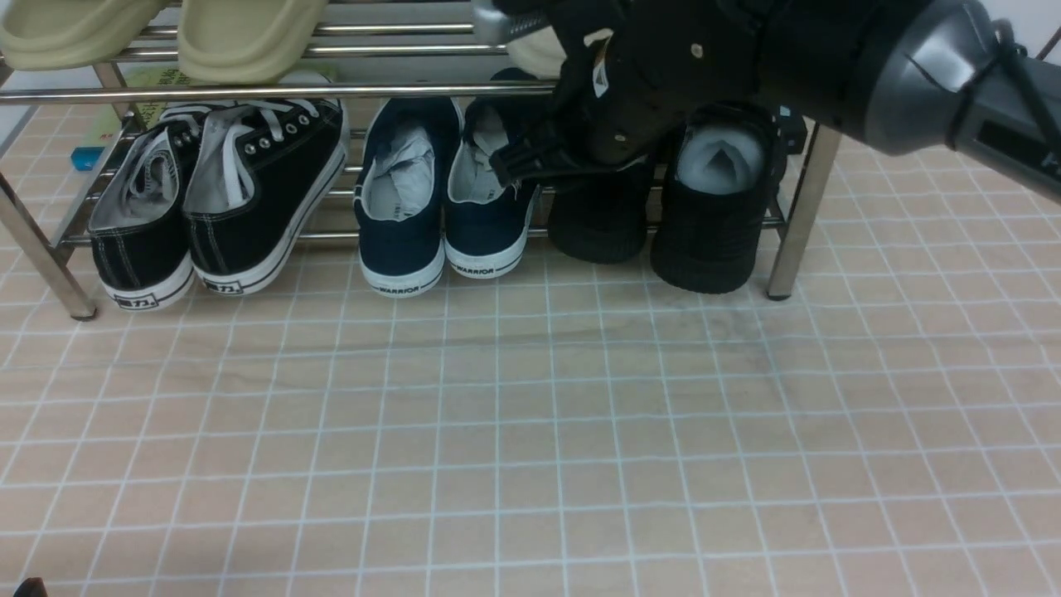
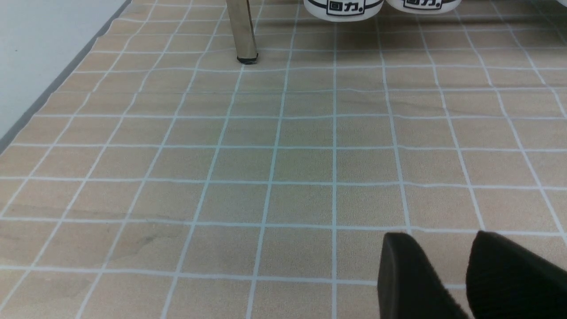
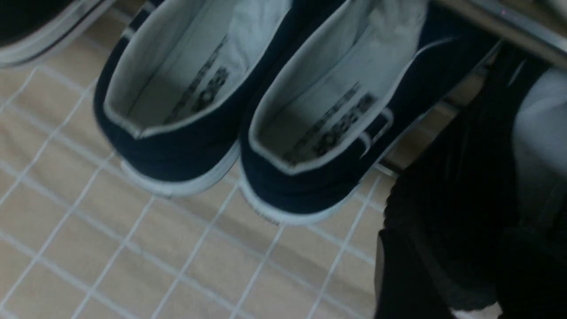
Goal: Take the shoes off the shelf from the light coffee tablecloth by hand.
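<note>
The light coffee tablecloth (image 1: 530, 431) covers the whole counter. Toward 12 o'clock on it stands the shelf (image 1: 792, 224), with three pairs on its lower tier. The right arm reaches in from 3 o'clock. Its hand (image 1: 646, 91) hangs over the 3 o'clock end of that tier, where the shoes (image 1: 713, 232) sit with heels facing 6 o'clock. The navy pair (image 1: 439, 207) is just beside them at 9 o'clock. The left gripper (image 2: 443, 261) is low over bare cloth, jaws spread and holding nothing.

For a good grasp, I judge the fingers should hook inside the heel opening beside the paper stuffing (image 1: 719, 162), clear of the navy pair. The shoe can then be drawn out toward 6 o'clock, low enough to miss the upper bar (image 1: 249, 91).

The hand covers most of the pair's 9 o'clock shoe, and I cannot tell whether its jaws are spread or pinching the collar. The right wrist view is blurred, showing that shoe only as a dark mass. The shelf's upper tier is cut off.
</note>
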Robot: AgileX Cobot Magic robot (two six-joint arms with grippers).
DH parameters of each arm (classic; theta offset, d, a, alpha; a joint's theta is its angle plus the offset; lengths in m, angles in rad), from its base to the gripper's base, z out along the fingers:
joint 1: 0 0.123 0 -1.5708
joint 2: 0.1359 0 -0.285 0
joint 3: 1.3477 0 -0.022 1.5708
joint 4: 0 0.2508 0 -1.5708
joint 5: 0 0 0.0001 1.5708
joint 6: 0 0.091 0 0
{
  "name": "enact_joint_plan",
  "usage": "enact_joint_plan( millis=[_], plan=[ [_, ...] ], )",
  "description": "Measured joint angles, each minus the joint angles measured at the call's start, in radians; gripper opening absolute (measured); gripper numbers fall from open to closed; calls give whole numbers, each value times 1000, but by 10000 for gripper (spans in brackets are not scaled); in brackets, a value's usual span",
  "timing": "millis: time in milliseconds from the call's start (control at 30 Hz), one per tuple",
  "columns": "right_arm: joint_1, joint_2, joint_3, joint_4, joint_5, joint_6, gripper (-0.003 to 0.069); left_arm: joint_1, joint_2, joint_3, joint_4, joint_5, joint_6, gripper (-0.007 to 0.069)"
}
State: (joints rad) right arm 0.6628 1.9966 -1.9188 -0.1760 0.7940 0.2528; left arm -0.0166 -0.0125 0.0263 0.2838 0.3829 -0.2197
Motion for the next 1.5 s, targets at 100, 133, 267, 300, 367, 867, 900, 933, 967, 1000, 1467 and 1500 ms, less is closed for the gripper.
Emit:
enact_joint_plan(
  millis=[100, 133, 267, 300, 367, 867, 900, 933, 967, 1000, 1467, 1500],
  plan=[
    [0, 0, 0, -45, -16, 67, 330, 0, 0, 0, 0, 0, 0, 239],
    [0, 0, 0, -56, -18, 83, 339, 0, 0, 0, 0, 0, 0, 239],
    [0, 0, 0, -86, -18, 101, 390, 0, 0, 0, 0, 0, 0, 240],
    [0, 0, 0, -87, -18, 101, 393, 0, 0, 0, 0, 0, 0, 240],
    [0, 0, 0, -91, -12, 101, 431, 0, 0, 0, 0, 0, 0, 240],
    [-12, 83, 0, -133, 8, 102, 483, 0, 0, 0, 0, 0, 0, 240],
    [-16, 91, 0, -139, 7, 102, 483, 0, 0, 0, 0, 0, 0, 240],
    [-21, 99, 0, -146, 5, 102, 483, 0, 0, 0, 0, 0, 0, 240],
    [-24, 107, 0, -152, 4, 102, 483, 0, 0, 0, 0, 0, 0, 240],
    [-29, 112, 0, -157, 2, 102, 483, 0, 0, 0, 0, 0, 0, 240],
    [-40, 140, -2, -169, -9, 63, 195, 0, 0, 0, 0, 0, 0, 240],
    [-40, 140, -2, -166, -9, 53, 159, 0, 0, 0, 0, 0, 0, 240]
  ],
)
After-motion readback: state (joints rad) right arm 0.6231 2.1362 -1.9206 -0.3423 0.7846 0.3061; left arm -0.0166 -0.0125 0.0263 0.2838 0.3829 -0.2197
